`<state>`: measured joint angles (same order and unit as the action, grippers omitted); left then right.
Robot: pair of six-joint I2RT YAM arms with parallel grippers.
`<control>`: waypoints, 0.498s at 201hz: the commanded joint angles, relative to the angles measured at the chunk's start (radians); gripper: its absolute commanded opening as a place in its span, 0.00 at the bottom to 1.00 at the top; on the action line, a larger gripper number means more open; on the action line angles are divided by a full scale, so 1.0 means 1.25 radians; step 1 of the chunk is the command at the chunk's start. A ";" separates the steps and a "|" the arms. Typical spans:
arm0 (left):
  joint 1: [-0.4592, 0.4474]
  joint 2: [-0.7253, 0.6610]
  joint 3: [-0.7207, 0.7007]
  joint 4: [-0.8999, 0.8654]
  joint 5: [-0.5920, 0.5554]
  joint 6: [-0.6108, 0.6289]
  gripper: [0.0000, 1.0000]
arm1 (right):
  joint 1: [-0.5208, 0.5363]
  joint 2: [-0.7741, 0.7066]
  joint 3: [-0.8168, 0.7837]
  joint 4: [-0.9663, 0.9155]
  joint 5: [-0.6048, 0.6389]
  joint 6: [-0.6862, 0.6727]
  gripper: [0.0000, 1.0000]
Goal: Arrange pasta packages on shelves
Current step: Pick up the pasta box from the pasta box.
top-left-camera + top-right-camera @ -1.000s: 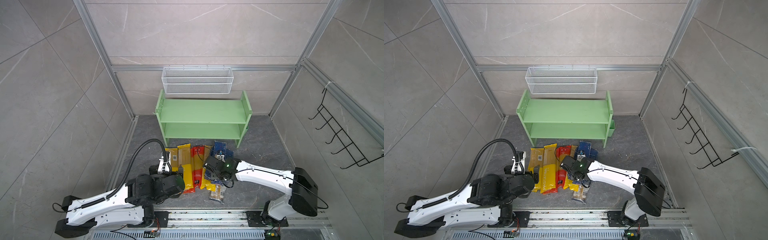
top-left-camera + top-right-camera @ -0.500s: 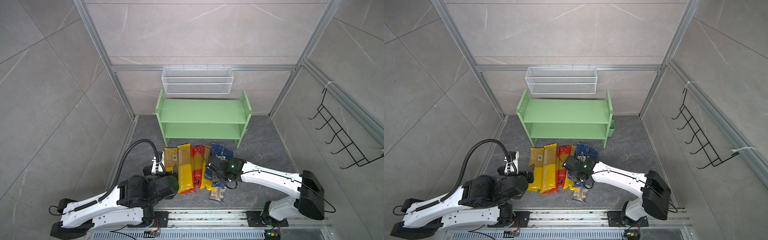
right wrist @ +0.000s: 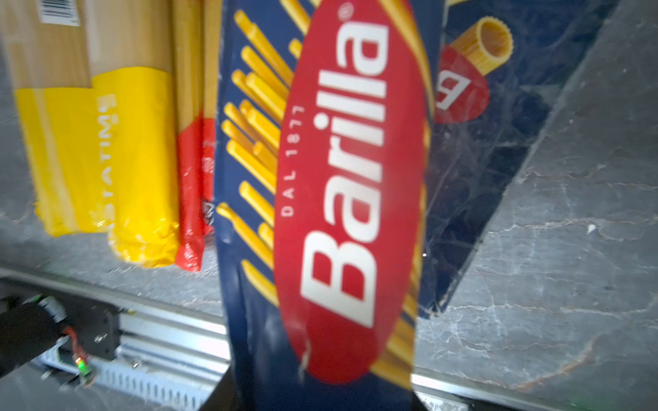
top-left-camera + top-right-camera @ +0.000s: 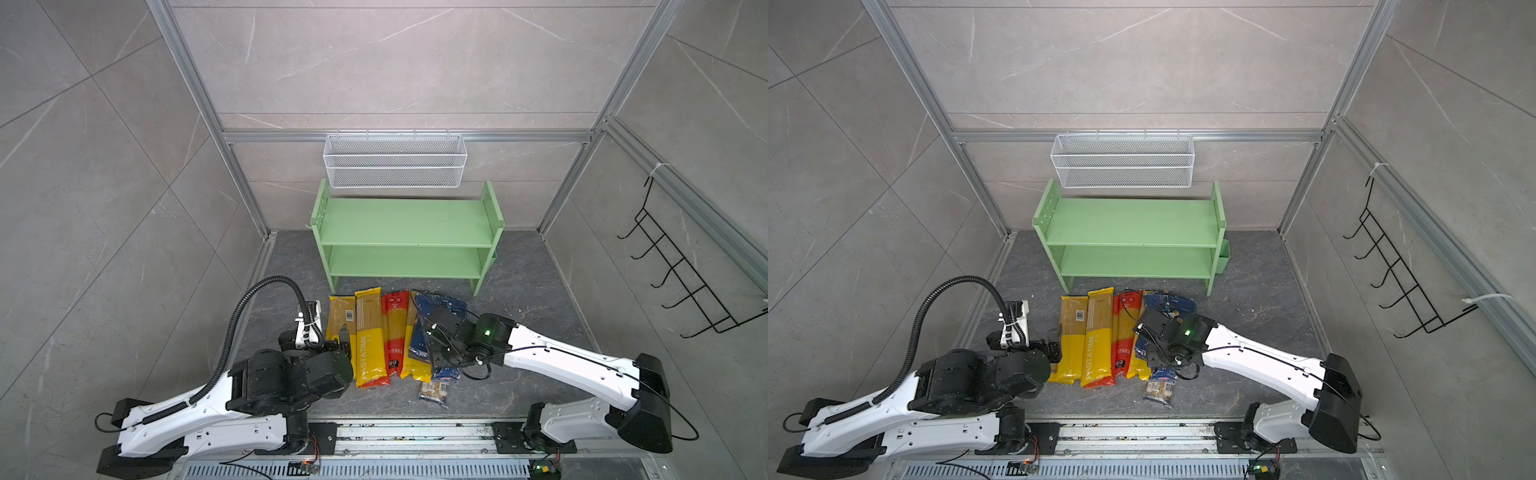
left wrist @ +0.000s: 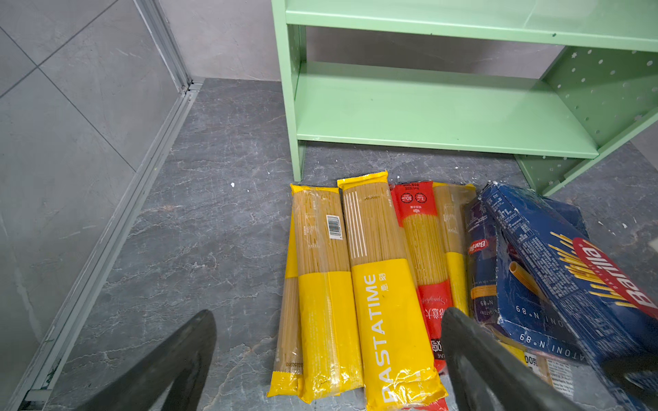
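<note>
The Barilla pack [image 5: 569, 270] lay tilted in front of the shelves [image 4: 405, 224], propped across the other packs [image 4: 376, 332] that were lined up on the floor [image 4: 519, 291]. The right gripper [image 4: 436, 347] seemed clamped on the end farthest from the shelves. The left gripper [image 5: 329, 320] hung over the yellow packs, jaws spread wide and holding nothing. Both boards were bare, so this looked like the first pickup. The next move would call for lifting the pack clear of its neighbours, then carrying it level between the side panels onto a board.
</note>
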<state>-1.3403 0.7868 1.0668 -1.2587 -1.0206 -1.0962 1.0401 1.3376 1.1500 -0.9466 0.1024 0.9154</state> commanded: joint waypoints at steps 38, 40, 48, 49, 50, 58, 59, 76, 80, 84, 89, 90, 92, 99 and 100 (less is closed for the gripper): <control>-0.001 -0.033 0.013 -0.025 -0.049 -0.036 1.00 | 0.005 -0.045 0.071 0.002 0.036 -0.051 0.27; -0.001 -0.032 0.014 -0.025 -0.049 -0.036 1.00 | 0.005 -0.042 0.072 0.001 0.036 -0.051 0.27; -0.001 -0.027 0.014 -0.025 -0.049 -0.037 1.00 | 0.005 -0.031 0.073 0.000 0.031 -0.054 0.26; -0.001 -0.027 0.013 -0.025 -0.049 -0.036 1.00 | 0.005 -0.029 0.073 0.000 0.030 -0.054 0.25; -0.001 -0.026 0.013 -0.025 -0.049 -0.036 1.00 | 0.005 -0.028 0.073 0.001 0.029 -0.055 0.25; 0.000 -0.019 0.017 -0.028 -0.047 -0.036 1.00 | 0.005 -0.022 0.073 0.007 0.019 -0.055 0.24; -0.001 -0.018 0.018 -0.029 -0.047 -0.035 1.00 | 0.005 -0.022 0.072 0.009 0.018 -0.055 0.24; -0.001 -0.002 0.035 -0.046 -0.049 -0.037 1.00 | 0.005 -0.027 0.072 0.030 -0.001 -0.055 0.24; -0.002 0.003 0.038 -0.051 -0.050 -0.039 1.00 | 0.004 -0.029 0.073 0.033 -0.004 -0.056 0.23; -0.002 0.005 0.042 -0.057 -0.052 -0.041 1.00 | 0.005 -0.032 0.074 0.034 -0.006 -0.057 0.23; -0.001 0.009 0.047 -0.065 -0.053 -0.046 1.00 | 0.006 -0.036 0.078 0.034 -0.008 -0.059 0.23; -0.001 0.009 0.048 -0.066 -0.053 -0.047 1.00 | 0.006 -0.037 0.078 0.034 -0.008 -0.059 0.23; -0.001 0.010 0.049 -0.069 -0.055 -0.049 1.00 | 0.006 -0.039 0.080 0.033 -0.008 -0.060 0.23; -0.001 0.010 0.053 -0.076 -0.057 -0.053 1.00 | 0.005 -0.043 0.087 0.031 -0.010 -0.061 0.23; -0.002 0.010 0.054 -0.076 -0.057 -0.053 1.00 | 0.005 -0.044 0.087 0.030 -0.010 -0.062 0.23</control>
<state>-1.3403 0.7879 1.0870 -1.3010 -1.0428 -1.1278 1.0412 1.3182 1.1938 -0.9752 0.0715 0.8692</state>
